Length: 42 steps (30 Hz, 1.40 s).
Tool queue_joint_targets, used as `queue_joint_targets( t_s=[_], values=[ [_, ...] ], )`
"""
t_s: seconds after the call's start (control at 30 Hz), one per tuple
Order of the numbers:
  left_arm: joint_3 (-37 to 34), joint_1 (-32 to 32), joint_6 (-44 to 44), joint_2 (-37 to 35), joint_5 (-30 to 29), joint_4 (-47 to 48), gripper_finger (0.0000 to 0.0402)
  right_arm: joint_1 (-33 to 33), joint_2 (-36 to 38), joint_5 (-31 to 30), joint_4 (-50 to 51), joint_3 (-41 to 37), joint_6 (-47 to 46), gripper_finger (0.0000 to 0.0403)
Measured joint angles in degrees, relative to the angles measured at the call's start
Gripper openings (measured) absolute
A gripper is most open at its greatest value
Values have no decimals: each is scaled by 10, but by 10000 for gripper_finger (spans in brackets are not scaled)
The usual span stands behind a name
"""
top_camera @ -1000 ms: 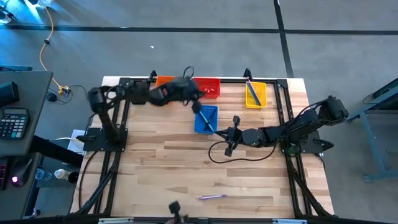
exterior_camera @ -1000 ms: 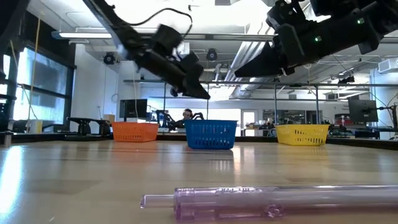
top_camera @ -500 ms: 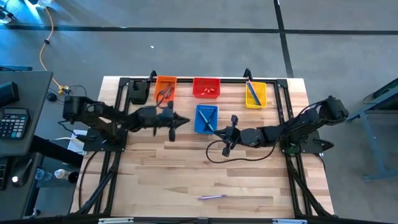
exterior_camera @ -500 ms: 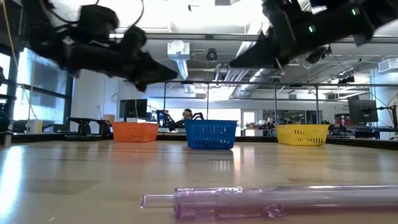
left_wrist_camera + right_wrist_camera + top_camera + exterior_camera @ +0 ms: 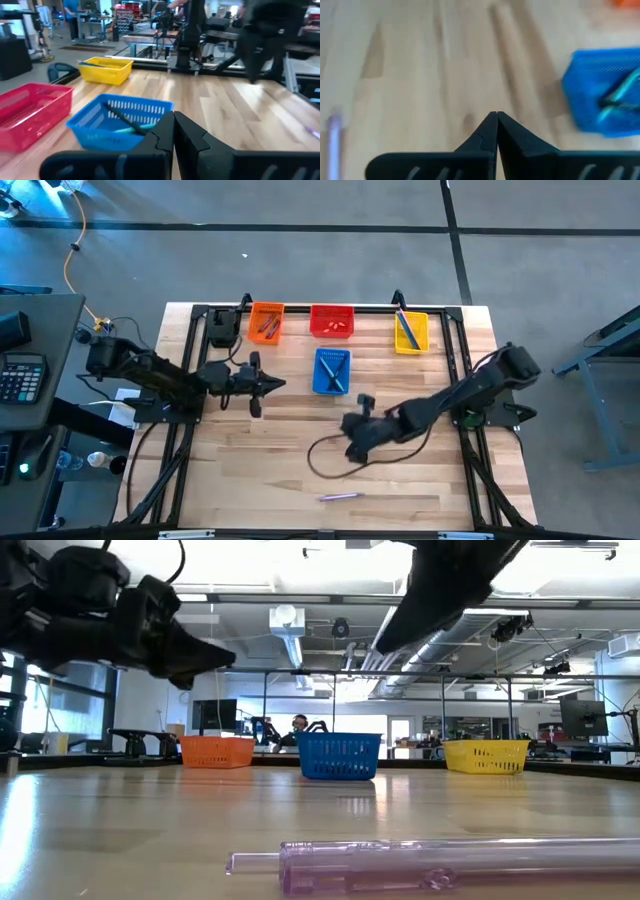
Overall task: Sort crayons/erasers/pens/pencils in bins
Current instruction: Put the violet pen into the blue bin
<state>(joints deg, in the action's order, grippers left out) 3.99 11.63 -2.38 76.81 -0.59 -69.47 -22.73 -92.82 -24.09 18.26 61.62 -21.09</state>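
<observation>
High view: my right gripper, fingers shut and empty like the left gripper, nears the purple pen; closed fingers would probably nudge it away.

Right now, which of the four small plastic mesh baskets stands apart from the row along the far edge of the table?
The blue plastic mesh basket. The orange basket, red basket and yellow basket line the far edge; the blue one stands closer to the table's middle, below the red one in the high view.
</observation>
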Motion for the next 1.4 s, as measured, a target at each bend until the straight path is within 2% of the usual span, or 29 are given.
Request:
queue_joint_targets(
  t_s=[0.17,0.3,0.67,0.83,1.1,1.4],
  values=[
    [-16,-1,16,0,-18,-11,0,-29,-89,49,134,118,-77,1],
    [-17,-1,19,0,-20,-12,0,-48,-156,97,202,197,-117,16],
    [-16,-1,41,1,-20,-12,0,-102,-289,188,332,369,-190,128],
    [-16,-1,41,1,-20,-16,0,-117,-335,221,360,401,-190,152],
    [-16,0,41,1,-22,-33,0,-122,-362,243,351,407,-176,154],
    [-16,0,44,1,-30,-47,1,-125,-371,230,337,407,-160,118]
  ],
)
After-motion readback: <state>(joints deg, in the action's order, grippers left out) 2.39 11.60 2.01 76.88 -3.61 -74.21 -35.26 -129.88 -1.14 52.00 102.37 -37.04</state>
